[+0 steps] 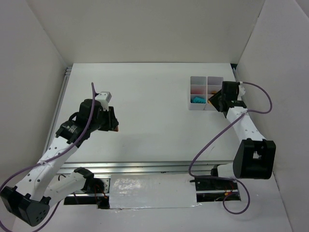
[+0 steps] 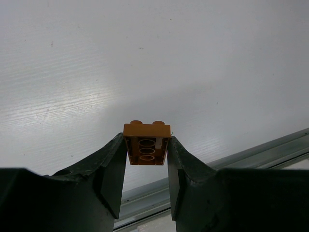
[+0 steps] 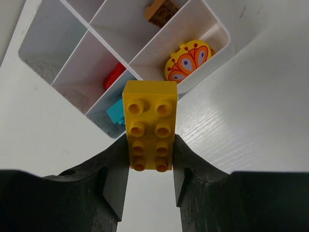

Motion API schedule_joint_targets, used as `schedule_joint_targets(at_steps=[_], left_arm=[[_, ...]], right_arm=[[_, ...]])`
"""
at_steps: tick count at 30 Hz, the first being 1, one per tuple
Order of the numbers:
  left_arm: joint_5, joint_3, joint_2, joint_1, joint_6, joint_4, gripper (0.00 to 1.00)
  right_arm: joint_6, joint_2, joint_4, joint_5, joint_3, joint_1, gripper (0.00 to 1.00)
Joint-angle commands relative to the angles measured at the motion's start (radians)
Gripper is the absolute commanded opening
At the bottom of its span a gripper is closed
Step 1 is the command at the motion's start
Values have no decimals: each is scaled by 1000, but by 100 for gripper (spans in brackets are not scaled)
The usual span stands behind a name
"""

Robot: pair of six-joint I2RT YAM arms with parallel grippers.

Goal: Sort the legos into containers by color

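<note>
My left gripper (image 2: 147, 162) is pinched tight on a small orange studded plastic brick (image 2: 147, 131), hollow underside tubes facing the wrist camera, two studs on the far side. My right gripper (image 3: 149, 150) is clamped narrowly on a long yellow plastic brick (image 3: 149, 116) with two rows of round studs. Its far end sits at the near corner of the translucent whitish plastic organiser tray (image 3: 219, 29); I cannot judge its height above the rim. In the square cells I see a cyan brick (image 3: 116, 113), a red piece (image 3: 113, 75), a yellow oval piece printed with an orange butterfly (image 3: 188, 60), and a brownish-orange studded brick (image 3: 161, 10). From above, the left gripper (image 1: 115, 126) hangs over the left-middle of the table, well apart from the tray (image 1: 206, 82) at the far right, where the right gripper (image 1: 212, 102) is. The white table (image 1: 154, 106) is matte with a faint ribbed grain. A brushed metal rail (image 1: 145, 166) runs along its near edge, and plain white walls (image 1: 145, 29) box it in on three sides. Purple cables (image 1: 207, 145) loop off both arms.
</note>
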Motion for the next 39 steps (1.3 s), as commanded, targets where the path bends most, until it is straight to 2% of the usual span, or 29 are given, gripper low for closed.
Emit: schedule_joint_targets(at_steps=[1,5,9,12,20,26,36,39], left_arm=[[8,14,-10,-2,8,26,0],[16,14,-9,0,18,29,0],[16,13,-7,-2,18,29,0],[16,14,-4,0,19,29,0],[36,12,-4,-2,24,31,0],[43,14,2,0,27,31,0],[46,12,-4,-2,25,31,0],[46,12,-6,-2,25,31,0]], right_arm=[[92,50,65,37,60,-18,0],[209,103,58,120,83,-35,0],[330,133,113,114,71,-65,0],[382,198,78,103,153,-70,0],[415,298,79,21,213,-70,1],[422,275,98,22,178,-68,4],[427,277,95,24,155,-67,19],[431,262,116,19,126,-68,30]])
